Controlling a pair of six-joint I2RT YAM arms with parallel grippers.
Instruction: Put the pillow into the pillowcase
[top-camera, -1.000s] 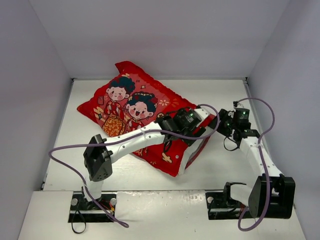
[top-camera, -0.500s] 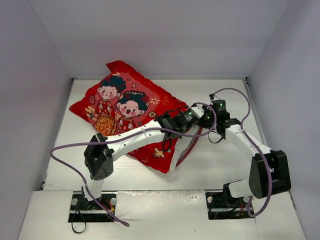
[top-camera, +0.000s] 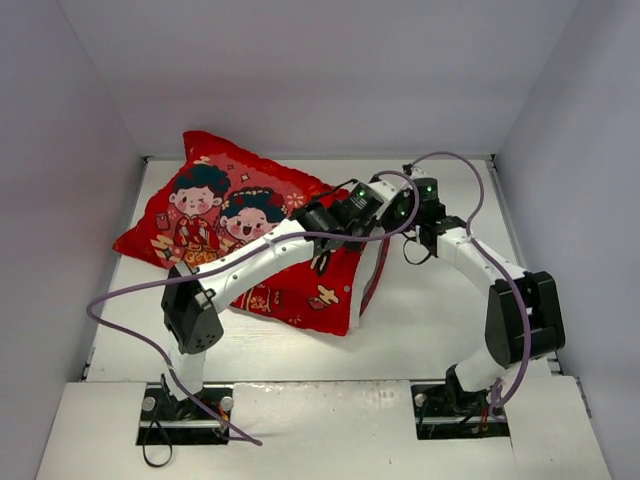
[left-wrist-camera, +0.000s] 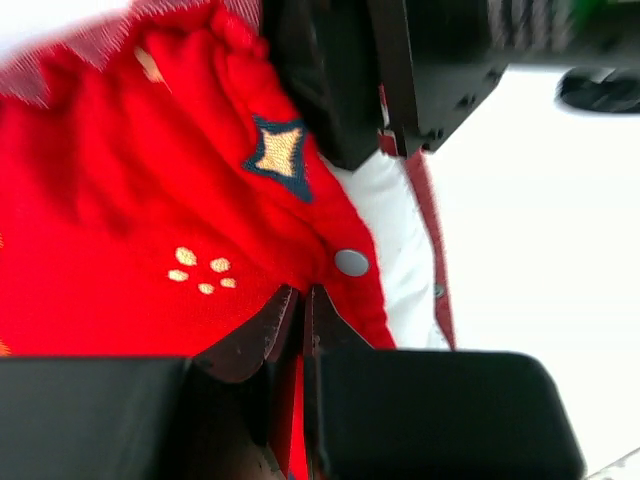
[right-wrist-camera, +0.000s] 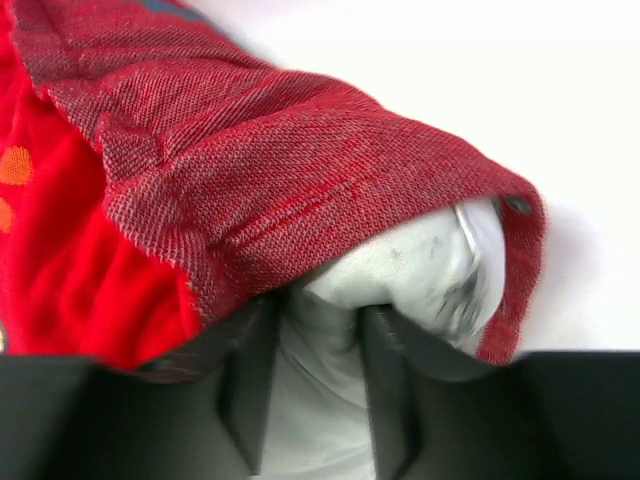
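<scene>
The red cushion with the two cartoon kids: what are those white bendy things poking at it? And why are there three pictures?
Those are two robot arms, and each one ends in a two-finger pincher. One picture looks down from above. The other two come from little cameras on the wrists. On the white table lies a red pillowcase, and a white pillow peeks out of its open end. The left gripper pinches the pillowcase's red edge. The right gripper squeezes the bit of pillow that is sticking out.
</scene>
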